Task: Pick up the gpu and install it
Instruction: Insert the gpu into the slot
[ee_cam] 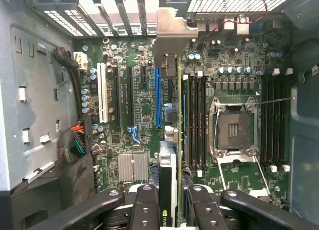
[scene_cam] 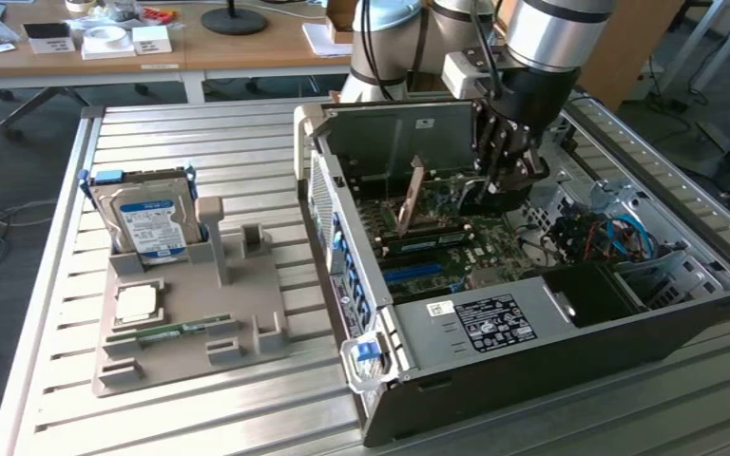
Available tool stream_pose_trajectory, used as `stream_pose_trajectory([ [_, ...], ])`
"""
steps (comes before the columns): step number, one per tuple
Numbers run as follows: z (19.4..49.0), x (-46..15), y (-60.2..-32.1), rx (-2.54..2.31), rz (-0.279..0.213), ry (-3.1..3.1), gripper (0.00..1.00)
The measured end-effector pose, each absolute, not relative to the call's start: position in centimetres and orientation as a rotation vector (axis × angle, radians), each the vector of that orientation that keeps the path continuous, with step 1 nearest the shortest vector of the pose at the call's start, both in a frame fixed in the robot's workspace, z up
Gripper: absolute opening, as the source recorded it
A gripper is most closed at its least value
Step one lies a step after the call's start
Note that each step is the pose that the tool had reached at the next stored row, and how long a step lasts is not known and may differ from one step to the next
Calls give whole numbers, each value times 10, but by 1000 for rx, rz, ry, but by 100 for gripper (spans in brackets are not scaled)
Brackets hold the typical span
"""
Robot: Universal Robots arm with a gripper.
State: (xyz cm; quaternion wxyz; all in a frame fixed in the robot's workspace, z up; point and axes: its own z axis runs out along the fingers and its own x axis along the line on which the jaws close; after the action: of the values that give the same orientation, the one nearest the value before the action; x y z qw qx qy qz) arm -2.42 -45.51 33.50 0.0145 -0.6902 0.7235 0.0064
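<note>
Fingers of the black gripper are clenched on the gpu, a thin flat dark expansion card with a green board edge and a silver end bracket. They press it from its two flat faces, so it stands on edge between them. In the exterior view the gripper hangs inside the open grey and black computer case, in the upper middle of the frame. It is well apart from the grey plastic holder on the slatted metal tabletop at the exterior view's left. The long axis of the card runs straight away from the fingers toward the rear slot openings of the case, parallel to the long blue expansion slot on the green motherboard. Seen from the wrist, the card is just beside this slot and not clearly over it. I judge that it hangs above the board and is not yet seated, but its height I cannot tell.
</note>
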Motion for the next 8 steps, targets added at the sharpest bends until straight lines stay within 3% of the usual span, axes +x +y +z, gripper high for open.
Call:
stream_pose_trajectory([
  [8,322,-24,-455,-2148,20,2252,27],
])
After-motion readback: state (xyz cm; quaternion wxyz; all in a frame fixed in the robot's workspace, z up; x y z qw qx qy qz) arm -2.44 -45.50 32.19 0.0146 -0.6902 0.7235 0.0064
